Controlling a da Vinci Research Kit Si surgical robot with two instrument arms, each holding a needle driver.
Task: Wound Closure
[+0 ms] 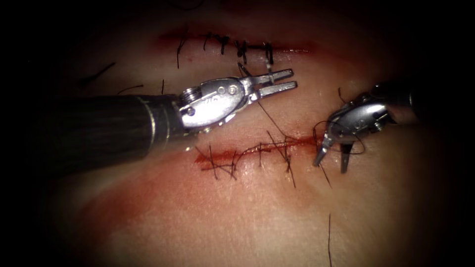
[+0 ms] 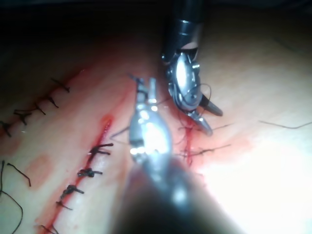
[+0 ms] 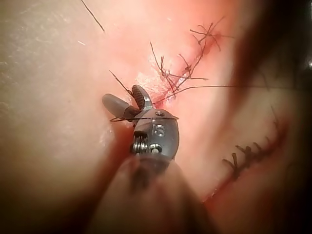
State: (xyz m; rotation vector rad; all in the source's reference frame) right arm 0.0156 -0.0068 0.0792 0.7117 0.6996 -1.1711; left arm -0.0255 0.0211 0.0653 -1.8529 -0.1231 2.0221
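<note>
The tissue (image 1: 237,217) has a red cut (image 1: 302,142) across the middle, crossed by several dark stitches. My left tool (image 1: 294,79) hovers above it, left of the cut's right end. A short pale piece, apparently the needle (image 1: 270,66), clear of the tissue, stands gripped between its nearly closed jaws. Thread (image 1: 271,121) runs straight from the cut up to this tool. My right tool (image 1: 330,167) points down at the cut's right end, jaws spread wide and holding nothing. A loop of thread (image 3: 146,118) lies around its body just behind the jaws (image 3: 123,96).
A second, stitched line (image 1: 242,47) with dark knots lies farther back. Red fluid (image 1: 208,159) stains the cut's left end. Loose thread ends lie about, one (image 1: 329,237) at the front right and another (image 1: 99,74) at the back left.
</note>
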